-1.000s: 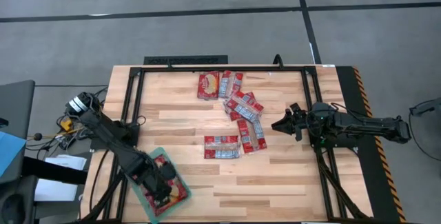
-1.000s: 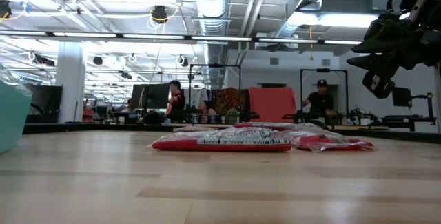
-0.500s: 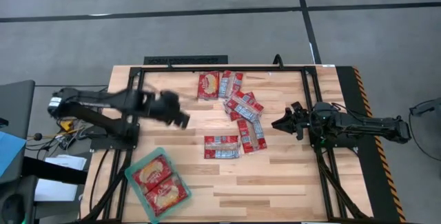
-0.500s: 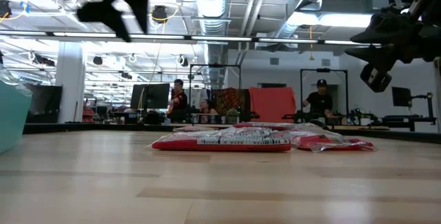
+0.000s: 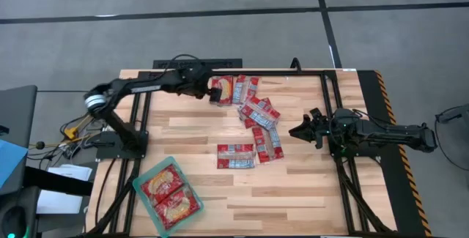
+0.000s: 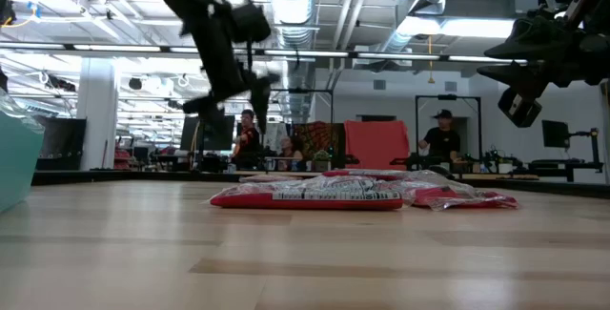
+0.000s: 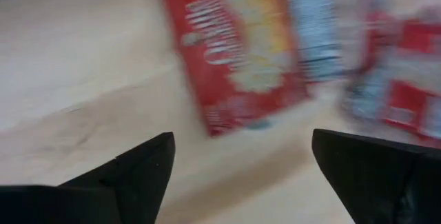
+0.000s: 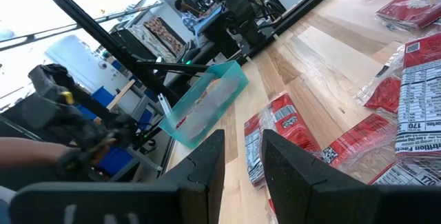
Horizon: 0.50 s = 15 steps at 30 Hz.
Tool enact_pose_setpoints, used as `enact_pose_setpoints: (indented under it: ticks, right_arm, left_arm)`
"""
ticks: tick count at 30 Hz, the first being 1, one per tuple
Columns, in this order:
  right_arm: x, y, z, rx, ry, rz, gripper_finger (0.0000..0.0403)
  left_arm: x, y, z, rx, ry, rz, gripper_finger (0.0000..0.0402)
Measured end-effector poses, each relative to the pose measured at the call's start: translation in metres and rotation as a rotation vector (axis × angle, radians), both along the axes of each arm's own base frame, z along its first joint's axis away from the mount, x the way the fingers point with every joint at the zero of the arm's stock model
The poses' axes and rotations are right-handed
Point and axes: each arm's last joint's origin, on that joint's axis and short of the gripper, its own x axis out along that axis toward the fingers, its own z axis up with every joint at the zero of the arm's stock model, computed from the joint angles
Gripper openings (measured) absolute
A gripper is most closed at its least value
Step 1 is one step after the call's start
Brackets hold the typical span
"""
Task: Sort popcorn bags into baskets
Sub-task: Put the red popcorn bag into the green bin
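Several red popcorn bags lie flat on the table's far middle: a squarish one [image 5: 221, 90] [image 7: 234, 52], narrower ones [image 5: 258, 112] beside it, and one [image 5: 236, 156] nearer. My left gripper [image 5: 209, 92] [image 7: 241, 176] hovers open just left of the squarish bag, tilted down, with nothing between its fingers. The teal basket [image 5: 141, 184] sits at the near left with two bags [image 5: 170, 196] lying flat in it. My right gripper [image 5: 297, 130] [image 8: 235, 162] waits level at the right, clear of the bags, with a narrow empty gap between its fingers.
A black metal frame [image 5: 234, 71] runs along the table's far edge and down both sides. Bare wood lies between the bag pile and the basket. People and equipment [image 6: 440, 138] show in the room beyond the table.
My left gripper has swung quickly from over the basket at the near left across to the far edge, ending beside the squarish bag and rolling as it went. Both bags stay in the basket. The pile of bags has not moved.
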Motion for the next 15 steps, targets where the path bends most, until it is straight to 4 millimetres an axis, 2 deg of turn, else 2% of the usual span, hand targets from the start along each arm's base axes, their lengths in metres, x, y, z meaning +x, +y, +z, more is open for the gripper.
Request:
enact_pose_setpoints:
  ticks: [3, 6, 15]
  right_arm:
    - [0.0, 0.0, 0.0, 0.0, 0.0, 0.001, 0.0123]
    - [0.0, 0.0, 0.0, 0.001, 0.001, 0.0, 0.0123]
    - [0.0, 0.0, -0.001, 0.026, 0.011, 0.001, 0.0123]
  left_arm:
    - [0.007, 0.013, -0.024, -0.036, 0.014, 0.011, 0.0333]
    - [0.015, 0.022, -0.038, -0.047, -0.033, 0.016, 0.0334]
    - [0.025, 0.027, -0.072, -0.11, -0.018, 0.035, 0.0334]
